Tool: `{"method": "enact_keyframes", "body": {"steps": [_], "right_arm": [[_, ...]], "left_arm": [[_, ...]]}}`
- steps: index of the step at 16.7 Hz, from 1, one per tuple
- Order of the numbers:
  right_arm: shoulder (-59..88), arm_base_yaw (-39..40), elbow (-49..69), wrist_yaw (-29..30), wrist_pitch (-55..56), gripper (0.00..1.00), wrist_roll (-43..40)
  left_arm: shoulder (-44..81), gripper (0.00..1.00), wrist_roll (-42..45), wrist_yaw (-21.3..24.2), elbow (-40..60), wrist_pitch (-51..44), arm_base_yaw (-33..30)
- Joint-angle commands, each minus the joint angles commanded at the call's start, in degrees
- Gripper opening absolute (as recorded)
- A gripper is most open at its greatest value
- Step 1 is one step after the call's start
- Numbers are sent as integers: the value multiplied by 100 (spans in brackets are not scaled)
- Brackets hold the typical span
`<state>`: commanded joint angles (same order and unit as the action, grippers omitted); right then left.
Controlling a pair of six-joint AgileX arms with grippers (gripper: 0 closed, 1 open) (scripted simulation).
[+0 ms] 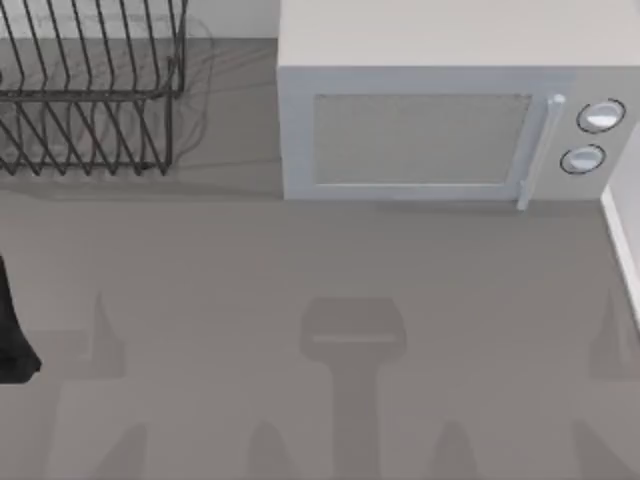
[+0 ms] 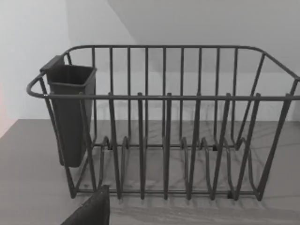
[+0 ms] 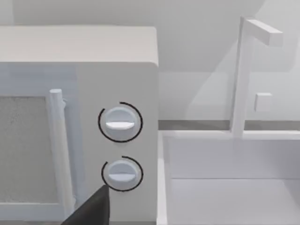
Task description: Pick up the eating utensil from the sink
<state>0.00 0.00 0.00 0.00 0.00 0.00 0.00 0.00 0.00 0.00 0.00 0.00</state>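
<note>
- The fork was nowhere I could make out; the sink (image 3: 225,187) beside the microwave (image 3: 79,131) showed me pale walls and part of its floor, and I saw no utensil on that part. I judged it lay deeper in the basin, below what my right wrist camera took in.
- My right gripper (image 3: 91,211) showed as one dark finger tip at the edge of the right wrist view. I could not tell whether the fingers were spread or pressed together. They held nothing I could see.
- My left gripper (image 2: 89,211) likewise showed as one dark tip in the left wrist view, and its fingers' state was just as unclear. A dark part of the left arm (image 1: 12,340) sat at the left edge of the table (image 1: 320,280), well apart from the sink, so I took that arm to be parked.
- The right wrist camera faced the microwave's two round knobs (image 3: 121,122) and the sink with its white tap (image 3: 241,75), which suited the job: the sink stood at the table's right side, nearest my right arm.
- The wire dish rack (image 2: 164,122), with a dark cup (image 2: 70,112) hung on one end, stood at the far left and had no part in this.
- I judged the task not yet begun; the next move called for bringing the right gripper over the basin to find the fork.
</note>
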Motion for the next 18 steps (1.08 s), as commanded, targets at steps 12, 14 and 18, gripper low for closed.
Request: {"method": "enact_keyframes", "body": {"steps": [12, 14, 18], "right_arm": [[0, 0, 0, 0, 0, 100, 0], [161, -23, 137, 1, -84, 100, -20], [1126, -157, 951, 4, -583, 100, -141]], "left_arm": [[0, 100, 0, 0, 0, 0, 0], [0, 100, 0, 0, 0, 0, 0], [0, 100, 0, 0, 0, 0, 0]]}}
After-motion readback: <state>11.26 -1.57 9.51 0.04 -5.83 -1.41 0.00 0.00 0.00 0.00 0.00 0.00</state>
